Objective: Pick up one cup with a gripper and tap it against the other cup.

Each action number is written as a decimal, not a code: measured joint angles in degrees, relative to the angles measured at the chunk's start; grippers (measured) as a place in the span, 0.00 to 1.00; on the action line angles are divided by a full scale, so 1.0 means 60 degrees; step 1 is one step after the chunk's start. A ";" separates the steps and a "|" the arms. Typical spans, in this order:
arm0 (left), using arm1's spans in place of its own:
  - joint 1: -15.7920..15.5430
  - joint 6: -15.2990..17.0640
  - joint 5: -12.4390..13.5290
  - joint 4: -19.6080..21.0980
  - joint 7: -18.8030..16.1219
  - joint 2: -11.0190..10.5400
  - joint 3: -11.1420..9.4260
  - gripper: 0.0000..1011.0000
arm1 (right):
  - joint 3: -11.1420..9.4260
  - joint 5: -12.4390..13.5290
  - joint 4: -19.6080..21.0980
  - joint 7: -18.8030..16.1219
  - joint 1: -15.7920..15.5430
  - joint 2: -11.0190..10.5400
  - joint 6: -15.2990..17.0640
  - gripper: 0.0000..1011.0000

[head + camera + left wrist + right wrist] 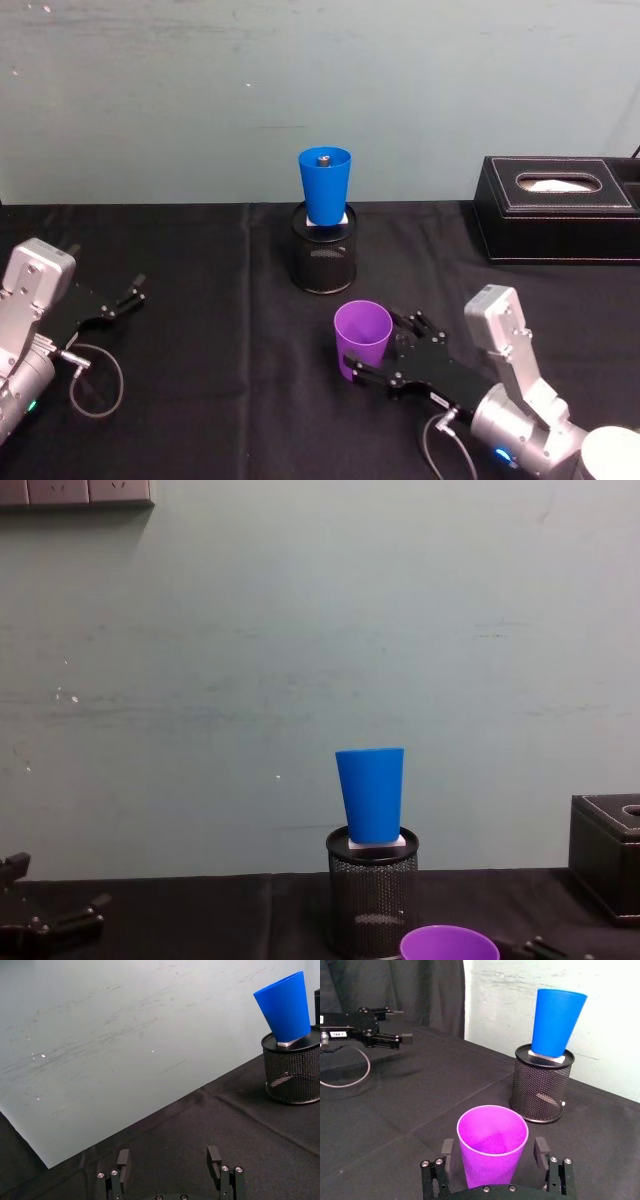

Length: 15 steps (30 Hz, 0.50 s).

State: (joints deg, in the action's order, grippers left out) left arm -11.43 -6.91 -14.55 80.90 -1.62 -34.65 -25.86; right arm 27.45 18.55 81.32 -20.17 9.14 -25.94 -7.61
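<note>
The purple cup (362, 335) stands upright on the black cloth, its mouth open to the right wrist view (492, 1150). My right gripper (378, 348) is open around it, one finger (447, 1149) on each side with a small gap to the cup's wall. The blue cup (325, 185) stands raised on a black wire-mesh pen holder (324, 255), farther back near the wall; the right wrist view has the blue cup (555, 1022) beyond the purple one. My left gripper (133, 290) rests open at the table's left, nothing between its fingers (123, 1160).
A black tissue box (555, 210) sits at the back right. A loose cable loop (95, 375) lies beside the left arm. Bare black cloth lies between the purple cup and the pen holder (540, 1092). A pale wall (300, 630) closes off the back.
</note>
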 joint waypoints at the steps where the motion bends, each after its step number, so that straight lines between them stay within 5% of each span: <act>1: 0.0000 0.0000 0.0000 0.0000 0.0000 0.0000 0.0000 0.99 | 0.0003 -0.0020 -0.0055 -0.0007 0.0028 0.0050 -0.0002 0.99; 15: 0.0000 0.0000 0.0000 0.0000 0.0000 0.0001 0.0000 0.99 | -0.0004 -0.0452 -0.0833 -0.0167 0.0459 0.0789 -0.0324 0.99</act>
State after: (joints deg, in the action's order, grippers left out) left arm -11.43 -6.91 -14.55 80.90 -1.62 -34.64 -25.86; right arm 27.43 15.83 76.32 -21.17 11.89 -21.20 -9.55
